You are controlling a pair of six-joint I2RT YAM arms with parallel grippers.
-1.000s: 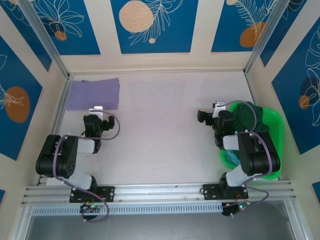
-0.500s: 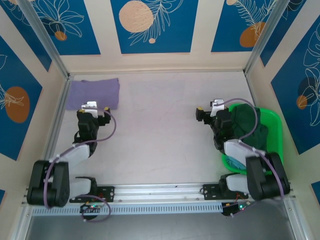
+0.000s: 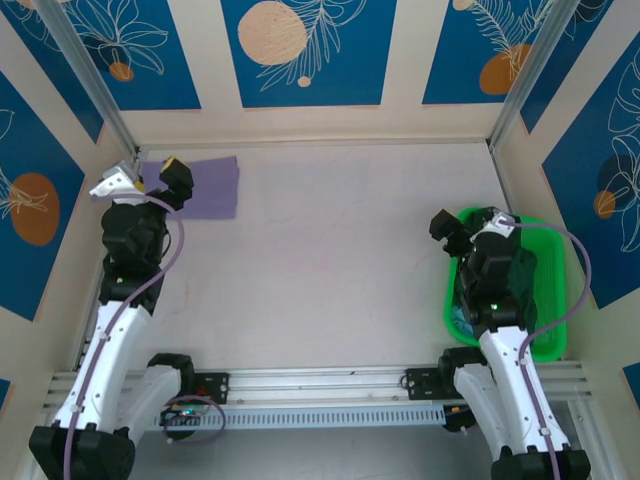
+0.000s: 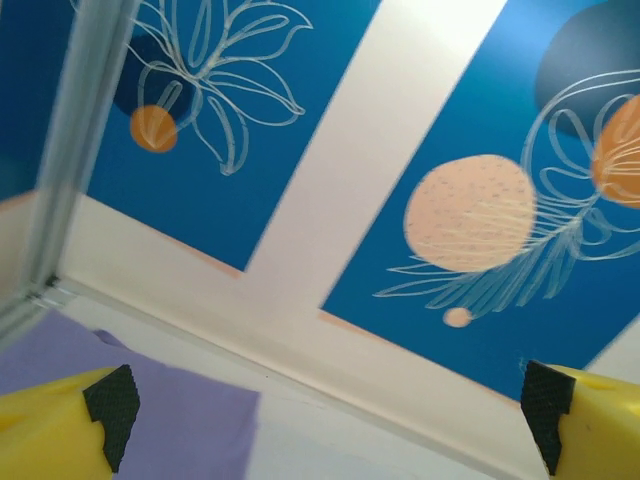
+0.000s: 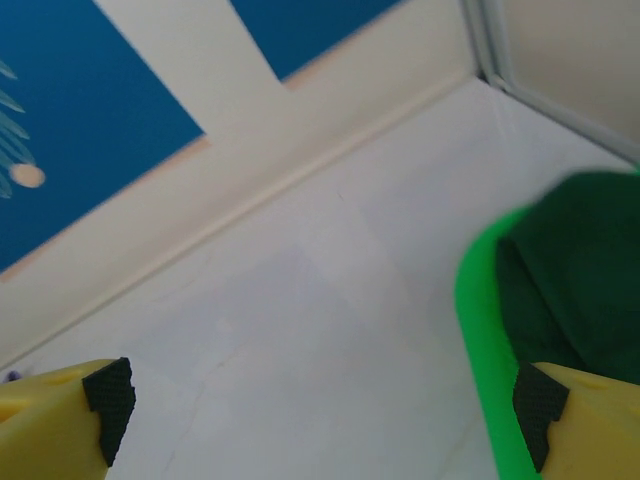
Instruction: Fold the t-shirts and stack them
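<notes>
Gaping: left pincer [image 3: 147, 178], right pincer [image 3: 470, 222] | lavender t-shirt [image 3: 205, 185] far-left | green t-shirt [image 5: 580, 270] in basket [image 3: 553, 300]

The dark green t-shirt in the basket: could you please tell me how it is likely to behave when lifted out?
The dark green t-shirt lies heaped against the basket wall, so it is probably floppy and would drape from a pinch. It looks like soft cloth, so it is likely light. Lifted, it may drag on the rim.
</notes>
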